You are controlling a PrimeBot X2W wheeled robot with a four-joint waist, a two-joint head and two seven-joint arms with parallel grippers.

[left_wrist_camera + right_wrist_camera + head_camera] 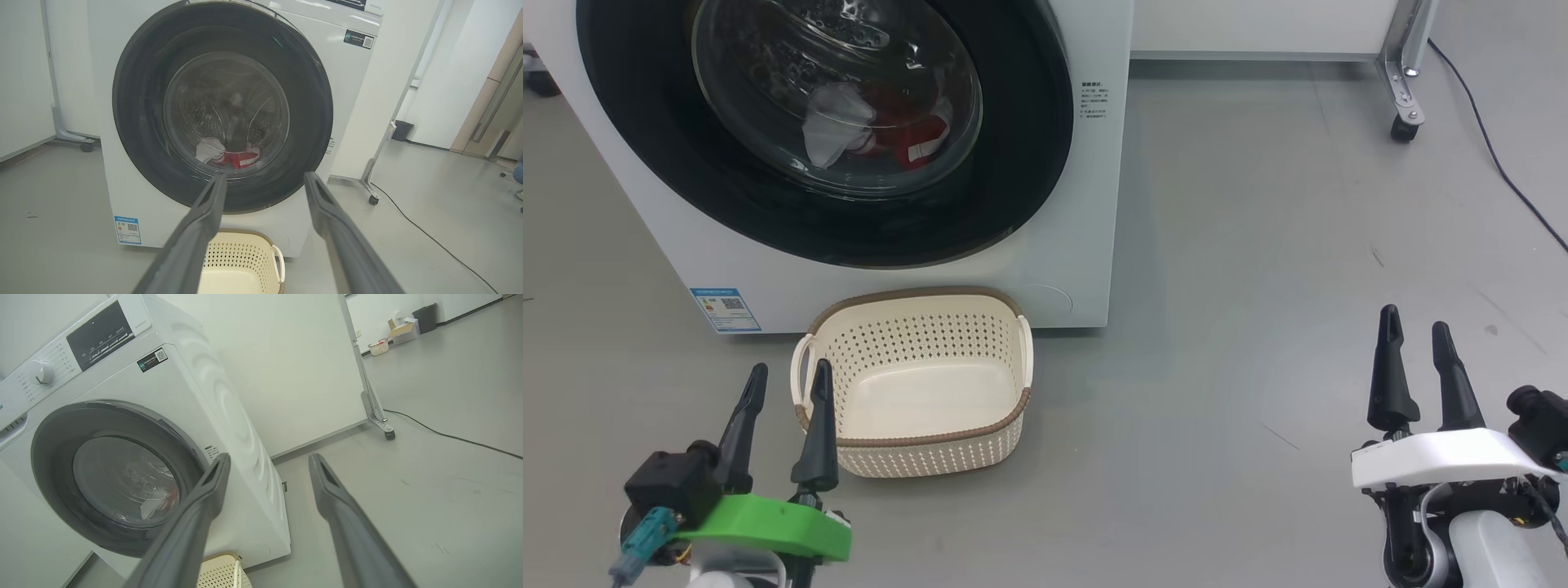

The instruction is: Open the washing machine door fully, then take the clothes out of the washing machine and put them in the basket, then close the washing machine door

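The washing machine [1086, 204] stands ahead with its round black-rimmed door [1029, 122] slightly ajar. Red and white clothes [874, 131] show through the glass bowl, low in the drum; they also show as clothes [229, 153] in the left wrist view. The cream basket [915, 441] sits empty on the floor right in front of the machine. My left gripper [788, 376] is open, just left of the basket, holding nothing. My right gripper [1414, 335] is open over bare floor, far right of the machine.
A white panel on a wheeled metal leg [1405, 90] stands behind the machine on the right, with a black cable [1503, 180] trailing across the grey floor. A blue label [725, 309] marks the machine's lower left front. A dark bin [402, 130] stands far back.
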